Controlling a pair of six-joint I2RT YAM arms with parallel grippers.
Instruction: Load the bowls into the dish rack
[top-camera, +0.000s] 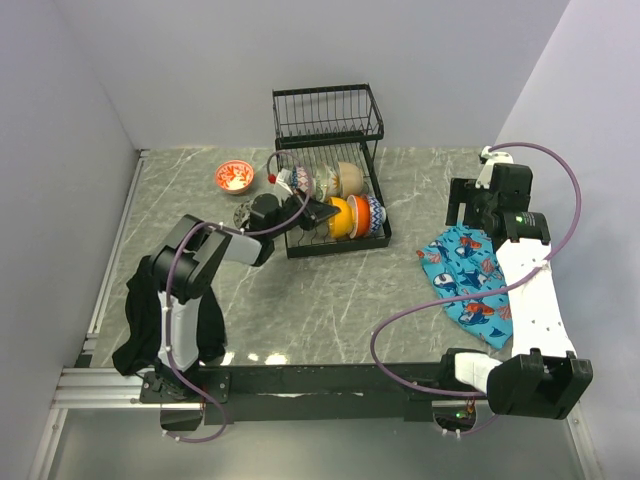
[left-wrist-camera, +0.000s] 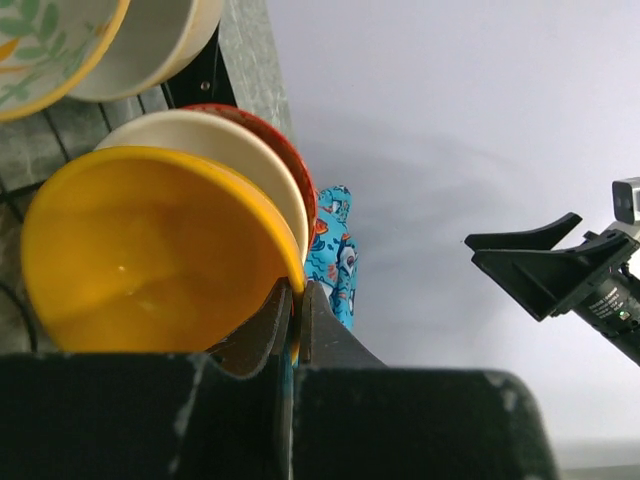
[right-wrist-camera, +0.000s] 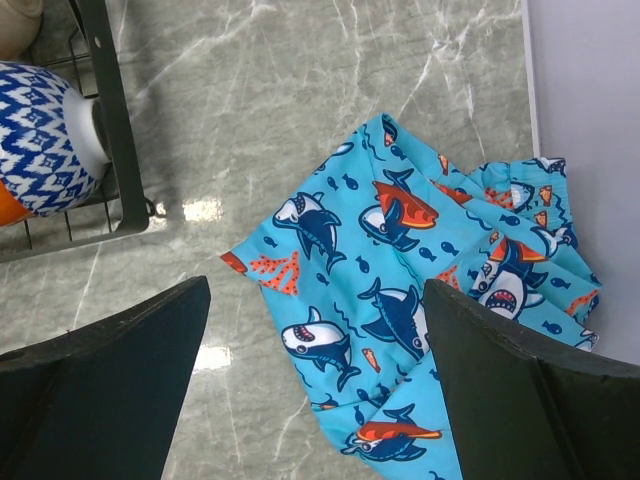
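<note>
The black wire dish rack (top-camera: 372, 228) stands at the back centre. Its lower tray holds several bowls on edge: yellow (top-camera: 340, 217), red, blue-patterned (top-camera: 374, 213), beige (top-camera: 349, 178) and a multicolour one (top-camera: 301, 181). My left gripper (top-camera: 327, 213) is shut on the rim of the yellow bowl (left-wrist-camera: 140, 250) in the lower tray, beside a white bowl (left-wrist-camera: 215, 140) and a red one. A red patterned bowl (top-camera: 234, 176) sits on the table left of the rack. My right gripper (right-wrist-camera: 315, 330) is open and empty above the cloth; the blue-patterned bowl (right-wrist-camera: 40, 135) shows at the left of its view.
A blue cloth with a shark print (top-camera: 468, 280) lies on the marble table right of the rack. A large black cloth (top-camera: 243, 215) lies by the left arm. The rack's upper shelf (top-camera: 327, 115) holds nothing. Grey walls close in on the left, back and right.
</note>
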